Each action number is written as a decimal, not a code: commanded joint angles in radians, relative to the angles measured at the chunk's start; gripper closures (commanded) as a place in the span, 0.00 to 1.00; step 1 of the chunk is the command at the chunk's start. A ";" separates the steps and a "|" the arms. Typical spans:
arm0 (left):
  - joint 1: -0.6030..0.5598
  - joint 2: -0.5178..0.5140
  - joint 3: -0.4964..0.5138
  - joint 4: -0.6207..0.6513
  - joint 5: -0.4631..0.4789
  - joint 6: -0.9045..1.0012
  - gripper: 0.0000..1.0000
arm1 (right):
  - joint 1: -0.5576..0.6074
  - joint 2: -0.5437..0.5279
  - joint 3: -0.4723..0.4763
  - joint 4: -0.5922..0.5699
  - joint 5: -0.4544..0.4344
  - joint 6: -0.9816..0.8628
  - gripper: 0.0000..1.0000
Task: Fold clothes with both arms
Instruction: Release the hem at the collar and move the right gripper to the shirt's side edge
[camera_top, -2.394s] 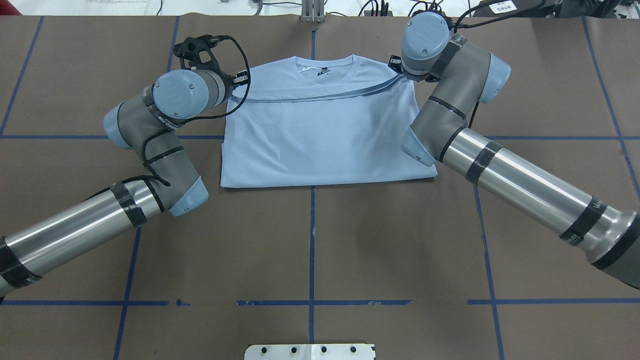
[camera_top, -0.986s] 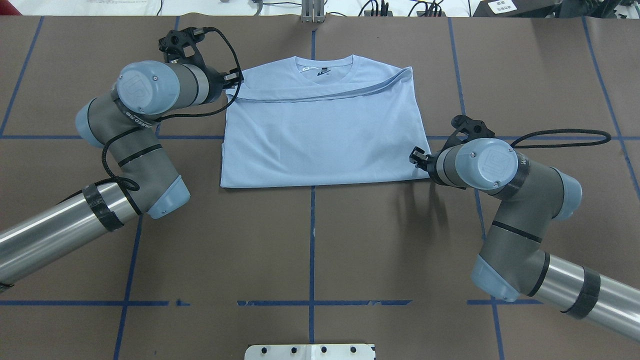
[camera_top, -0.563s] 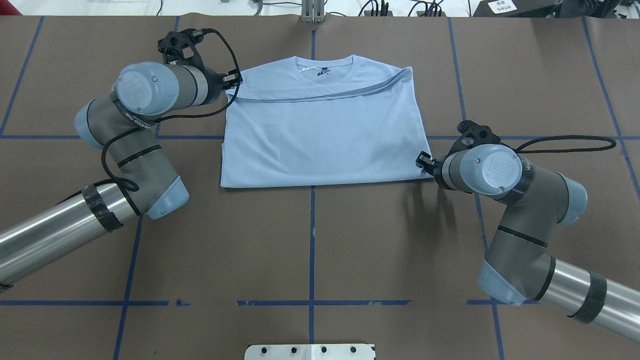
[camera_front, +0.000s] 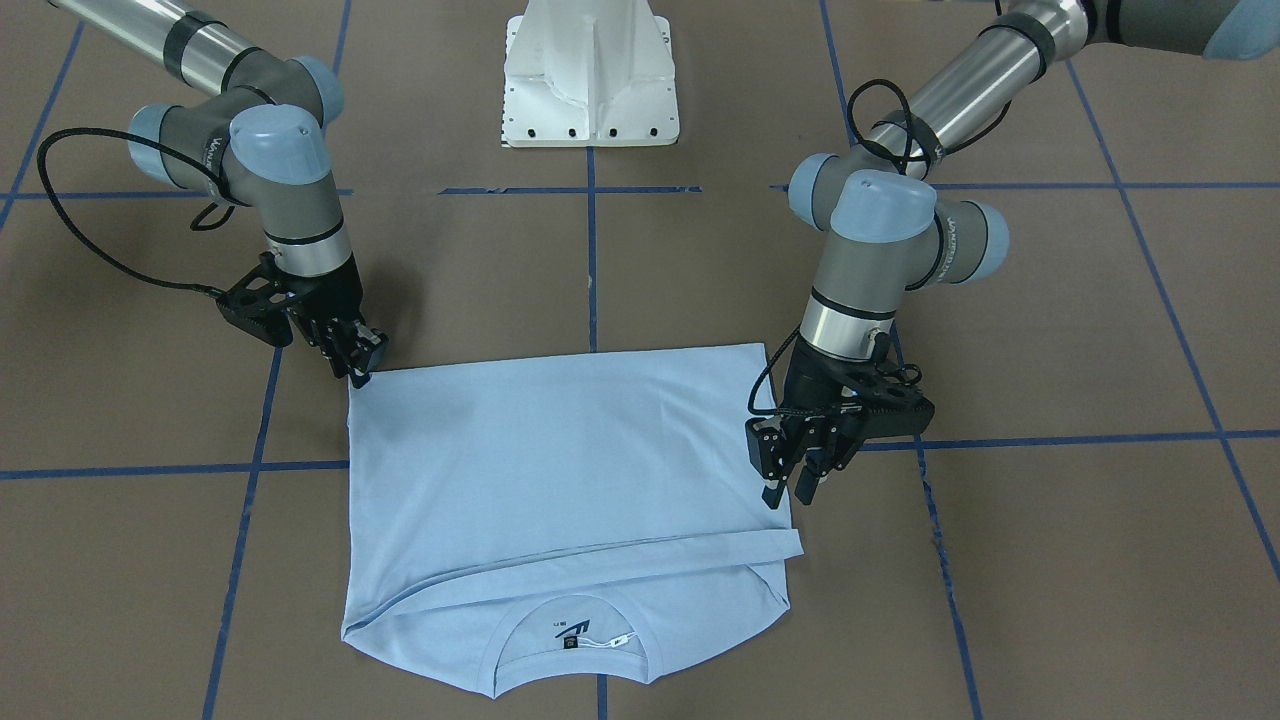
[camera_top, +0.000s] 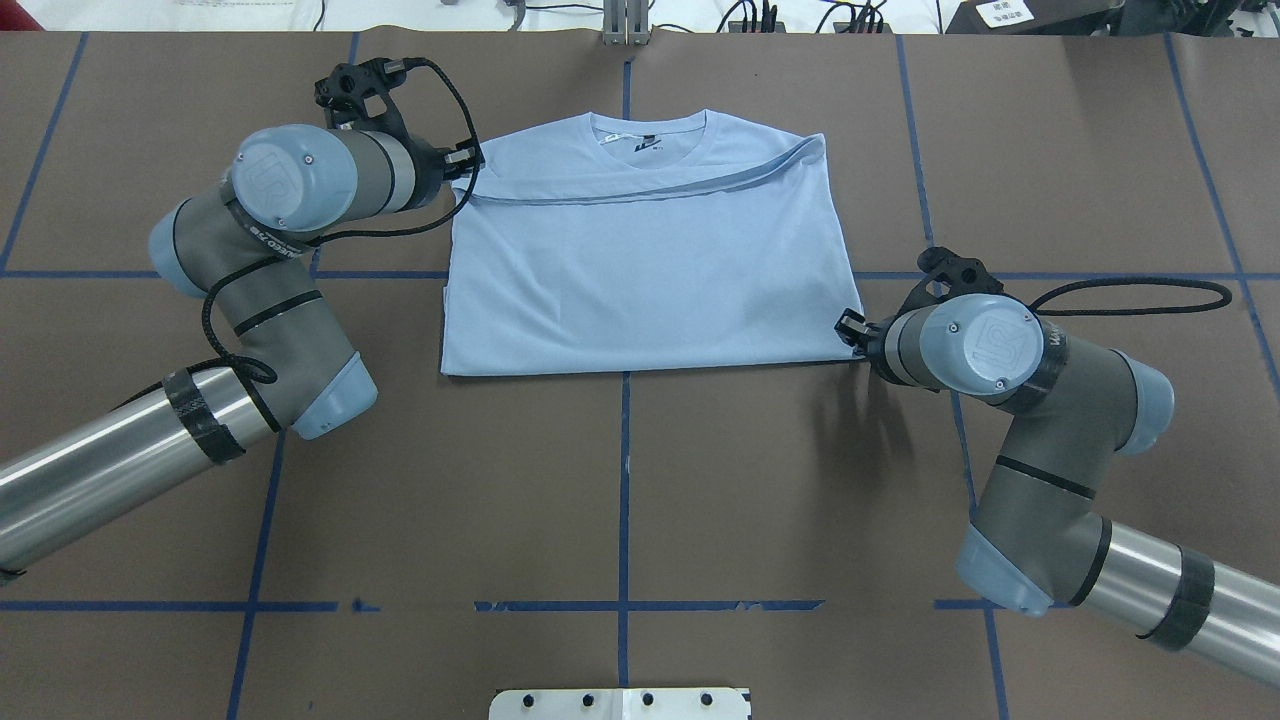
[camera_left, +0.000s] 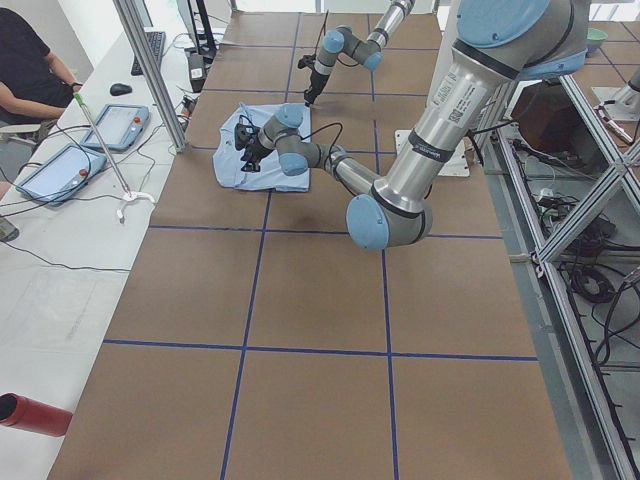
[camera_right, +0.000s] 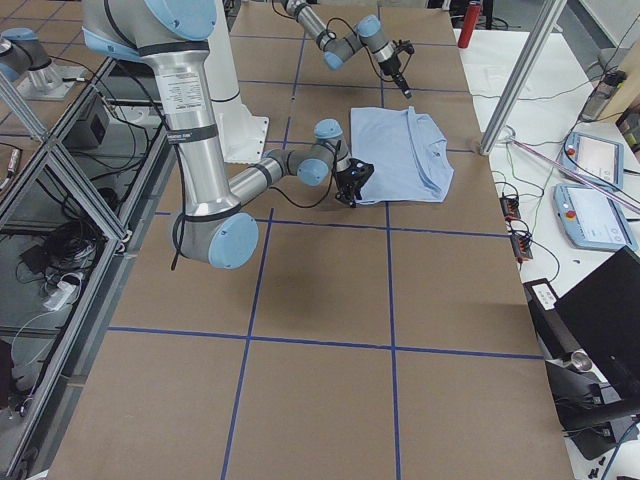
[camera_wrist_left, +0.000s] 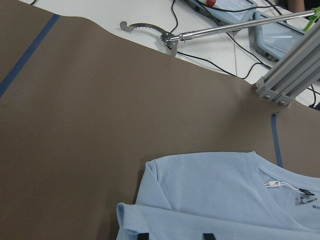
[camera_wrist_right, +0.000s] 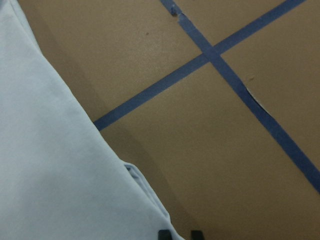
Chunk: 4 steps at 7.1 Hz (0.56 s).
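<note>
The light blue T-shirt (camera_top: 640, 260) lies folded flat on the brown table, neck and label at the far edge, with a folded band across the chest. It also shows in the front view (camera_front: 560, 470). A small dark print shows at the neck. My left gripper (camera_top: 466, 162) hovers at the shirt's far left corner, fingers apart and empty (camera_front: 786, 492); its wrist view shows the tips over the folded band (camera_wrist_left: 175, 236). My right gripper (camera_top: 850, 330) is low at the shirt's near right corner (camera_front: 362, 372). Its tips stand a narrow gap apart beside the corner (camera_wrist_right: 180, 234).
The white pedestal base (camera_front: 590, 80) stands at the robot's side of the table. Blue tape lines (camera_top: 624, 480) cross the brown surface. A metal post (camera_top: 625, 25) stands at the far edge. Tablets and cables (camera_left: 60, 165) lie on the operators' bench beyond.
My right arm has swung from the shirt's far right corner back to its near right corner and settled there. My left gripper rose slightly. The shirt has not moved.
</note>
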<state>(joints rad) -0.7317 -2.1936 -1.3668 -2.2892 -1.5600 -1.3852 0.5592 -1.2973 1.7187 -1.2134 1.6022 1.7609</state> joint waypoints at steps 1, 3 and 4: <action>0.000 0.002 0.000 -0.001 0.000 0.000 0.54 | 0.001 0.001 0.012 0.002 0.007 0.002 1.00; -0.002 0.002 0.000 -0.001 0.000 0.000 0.54 | 0.002 -0.023 0.057 0.000 0.012 0.002 1.00; 0.000 0.002 -0.002 -0.001 0.000 0.000 0.54 | 0.002 -0.083 0.138 0.000 0.033 0.002 1.00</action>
<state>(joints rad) -0.7328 -2.1921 -1.3672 -2.2899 -1.5600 -1.3852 0.5611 -1.3277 1.7823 -1.2132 1.6180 1.7622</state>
